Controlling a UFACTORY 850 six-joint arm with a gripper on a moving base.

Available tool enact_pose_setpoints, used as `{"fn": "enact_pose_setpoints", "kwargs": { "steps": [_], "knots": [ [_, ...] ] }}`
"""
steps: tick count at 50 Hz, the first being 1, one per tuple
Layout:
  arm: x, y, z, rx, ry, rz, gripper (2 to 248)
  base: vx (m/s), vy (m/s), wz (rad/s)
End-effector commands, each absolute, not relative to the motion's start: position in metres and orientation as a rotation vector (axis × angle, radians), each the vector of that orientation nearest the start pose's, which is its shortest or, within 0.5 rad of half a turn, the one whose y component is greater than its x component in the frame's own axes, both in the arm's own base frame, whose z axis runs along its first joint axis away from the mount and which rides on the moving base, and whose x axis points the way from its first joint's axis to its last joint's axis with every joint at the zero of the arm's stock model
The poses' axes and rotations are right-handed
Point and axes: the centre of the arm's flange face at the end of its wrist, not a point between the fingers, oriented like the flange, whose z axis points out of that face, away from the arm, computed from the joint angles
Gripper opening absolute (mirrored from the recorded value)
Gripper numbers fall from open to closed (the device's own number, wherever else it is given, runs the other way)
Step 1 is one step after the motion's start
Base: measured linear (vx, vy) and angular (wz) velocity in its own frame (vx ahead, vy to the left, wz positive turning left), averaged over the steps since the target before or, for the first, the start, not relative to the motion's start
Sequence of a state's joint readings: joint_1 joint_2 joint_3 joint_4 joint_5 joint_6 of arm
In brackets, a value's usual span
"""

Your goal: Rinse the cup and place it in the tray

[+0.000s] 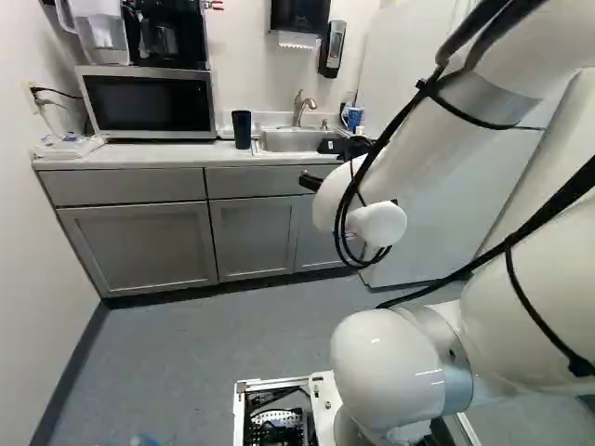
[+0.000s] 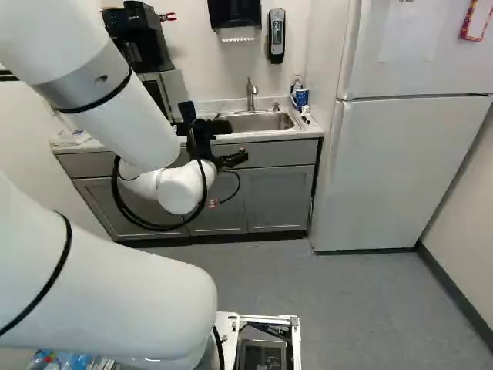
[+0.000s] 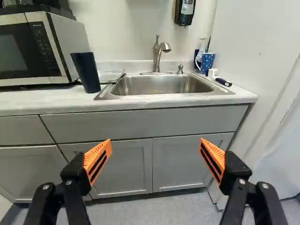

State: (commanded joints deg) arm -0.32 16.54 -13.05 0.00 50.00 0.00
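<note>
The cup (image 3: pixel 86 72) stands on the desk (image 3: pixel 47 99), between the microwave (image 3: pixel 30 47) and the sink (image 3: pixel 157 85), just beside the sink's edge and back from the desk's front edge. It looks stiff and probably light, with a smooth wall likely to turn slippery once wet. No handle shows, so it is best taken round the body, below the rim, from two sides. Its mouth points up, its long axis upright. The tool (image 3: pixel 154 146) is spread wide and holds nothing.
</note>
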Motion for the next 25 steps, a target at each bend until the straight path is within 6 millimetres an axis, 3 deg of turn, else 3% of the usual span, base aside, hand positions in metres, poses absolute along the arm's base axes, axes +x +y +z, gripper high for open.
{"fn": "enact_pose_setpoints", "kwargs": {
  "steps": [25],
  "knots": [
    [0.343, -0.002, 0.452, -2.364, 0.006, -2.075, 247, 0.000, 0.000, 0.000]
  ]
}}
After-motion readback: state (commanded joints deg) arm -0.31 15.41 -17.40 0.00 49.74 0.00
